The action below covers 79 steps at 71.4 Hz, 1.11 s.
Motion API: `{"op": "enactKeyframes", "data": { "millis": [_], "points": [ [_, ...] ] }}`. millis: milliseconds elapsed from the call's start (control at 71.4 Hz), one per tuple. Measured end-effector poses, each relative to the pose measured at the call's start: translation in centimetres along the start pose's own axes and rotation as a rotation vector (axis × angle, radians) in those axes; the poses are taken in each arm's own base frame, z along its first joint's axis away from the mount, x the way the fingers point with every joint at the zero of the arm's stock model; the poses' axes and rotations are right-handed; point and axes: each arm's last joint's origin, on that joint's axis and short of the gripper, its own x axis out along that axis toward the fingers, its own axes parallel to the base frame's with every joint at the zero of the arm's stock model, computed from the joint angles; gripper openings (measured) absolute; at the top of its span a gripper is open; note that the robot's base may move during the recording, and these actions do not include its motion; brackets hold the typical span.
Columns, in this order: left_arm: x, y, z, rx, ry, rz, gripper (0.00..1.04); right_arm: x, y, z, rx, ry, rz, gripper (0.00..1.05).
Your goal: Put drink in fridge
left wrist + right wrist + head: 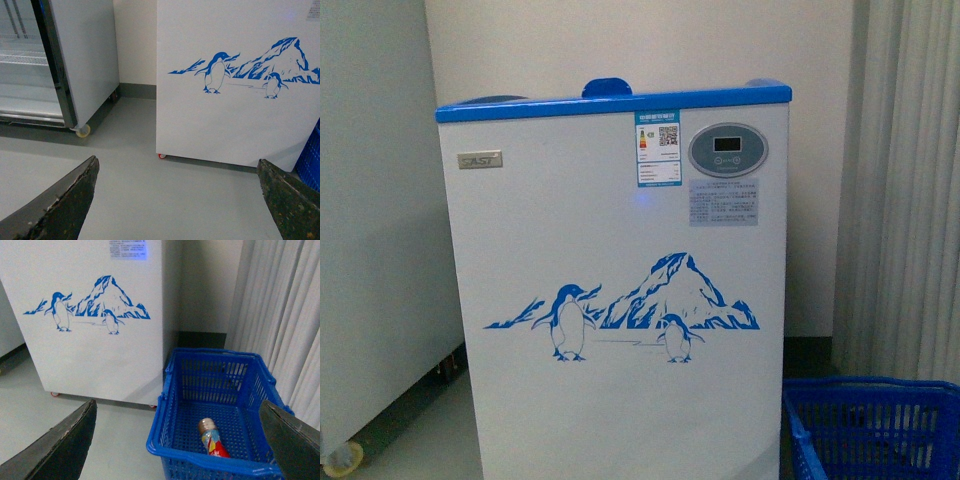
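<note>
The fridge is a white chest freezer with a blue top rim, penguin-and-mountain print and an oval display. It fills the front view and also shows in the left wrist view and the right wrist view. The drink lies on its side in a blue basket on the floor beside the fridge; its label shows, its cap end is visible inside the basket. My right gripper is open, above and in front of the basket. My left gripper is open and empty over the floor.
A tall grey-white cabinet on casters with a glass door stands left of the fridge. The basket's corner shows in the front view. Pale curtains hang behind the basket. Grey floor lies in front of the fridge.
</note>
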Motion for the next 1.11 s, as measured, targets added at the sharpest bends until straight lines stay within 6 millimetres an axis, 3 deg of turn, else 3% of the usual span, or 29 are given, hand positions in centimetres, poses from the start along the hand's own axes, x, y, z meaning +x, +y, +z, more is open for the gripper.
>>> {"op": "enactKeyframes", "data": {
  "millis": [966,1106],
  "points": [
    [0.0,0.0,0.0,0.000,0.000,0.000,0.97,0.0,0.0,0.0,0.000,0.004,-0.001,0.97],
    [0.0,0.0,0.0,0.000,0.000,-0.001,0.97,1.2,-1.5,-0.5,0.016,0.511,-0.358,0.97]
  ]
}}
